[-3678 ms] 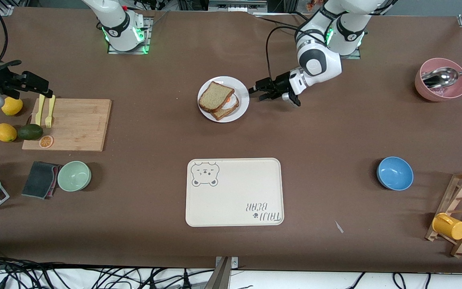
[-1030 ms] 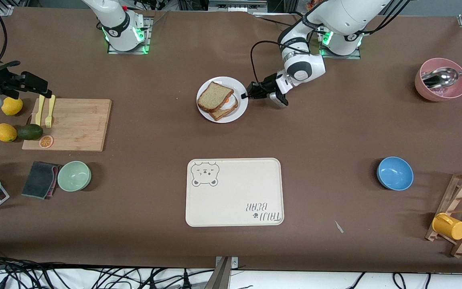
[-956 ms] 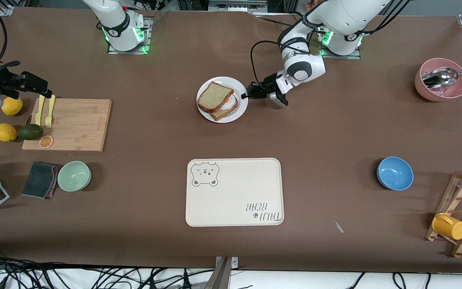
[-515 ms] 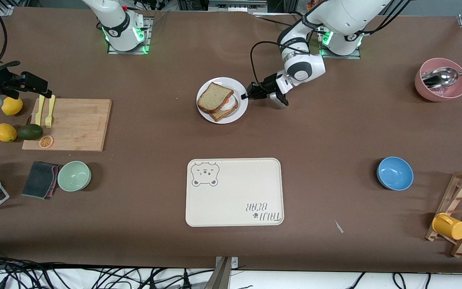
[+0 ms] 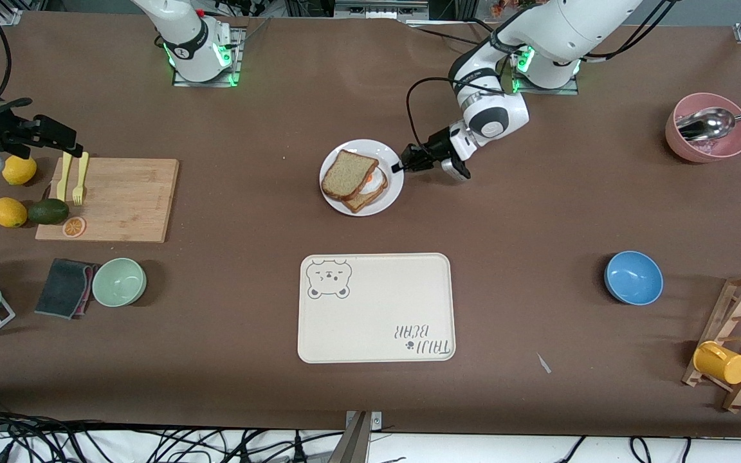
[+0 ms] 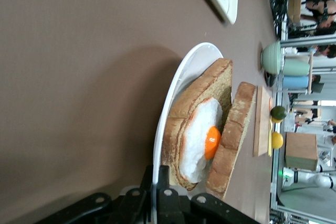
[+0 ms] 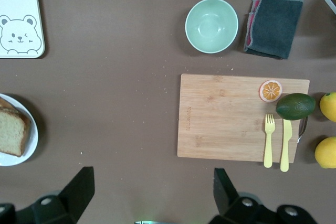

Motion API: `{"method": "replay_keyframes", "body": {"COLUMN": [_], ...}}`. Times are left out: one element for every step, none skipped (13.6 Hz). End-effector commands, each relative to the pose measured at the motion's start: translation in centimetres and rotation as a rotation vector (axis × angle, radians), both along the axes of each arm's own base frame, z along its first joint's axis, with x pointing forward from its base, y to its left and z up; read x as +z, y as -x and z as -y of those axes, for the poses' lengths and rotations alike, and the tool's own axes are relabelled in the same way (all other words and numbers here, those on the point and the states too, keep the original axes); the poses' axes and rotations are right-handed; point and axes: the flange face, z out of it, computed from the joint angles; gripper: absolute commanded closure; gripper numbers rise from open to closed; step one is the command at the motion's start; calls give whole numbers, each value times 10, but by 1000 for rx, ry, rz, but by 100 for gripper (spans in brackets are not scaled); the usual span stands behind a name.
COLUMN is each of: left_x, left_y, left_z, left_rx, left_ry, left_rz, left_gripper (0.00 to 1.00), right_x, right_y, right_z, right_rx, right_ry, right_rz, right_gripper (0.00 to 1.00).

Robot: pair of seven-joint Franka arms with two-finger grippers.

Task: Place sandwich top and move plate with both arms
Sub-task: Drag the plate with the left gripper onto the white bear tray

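White plate (image 5: 393, 191), sandwich top (image 5: 348, 173) on it; rim clamped in left pincer (image 5: 400, 167), seemingly lifted. Right pincer (image 7: 152, 192) wide, waiting.

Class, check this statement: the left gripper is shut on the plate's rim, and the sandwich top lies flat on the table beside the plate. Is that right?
Not quite. The left gripper is shut on the plate, but the sandwich top rests on the egg slice on the plate, not on the table; the front view shows it.
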Motion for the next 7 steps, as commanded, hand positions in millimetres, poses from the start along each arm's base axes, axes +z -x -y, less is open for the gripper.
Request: {"method": "replay_keyframes", "body": {"left_x": [18,24,29,34,37,39,39], "left_y": [-27,-39,-50,-62,-69,-85,-98], "left_z": [6,8,9,12,12,11,10], "left_rx": [76,91,112,132,147,173,190], "left_ry": [27,20,10,13,21,33,42], "left_rz": [18,21,12,10,9,20,25], "left_gripper": [100,100,100,100,100,100,100], "right_x": [2,1,2,2,2,2,2], "right_y": [1,1,1,1,1,2,2], "right_z": [2,2,2,2,2,2,2], "right_rx": [-11,-12,-11,-11,-11,-12,-12], "right_ry": [-7,-7,-7,-7,-7,-7,-7], "right_rz": [-5,-6,-6,-6,-6,-6,-6], "right_gripper": [0,0,0,0,0,0,0]}}
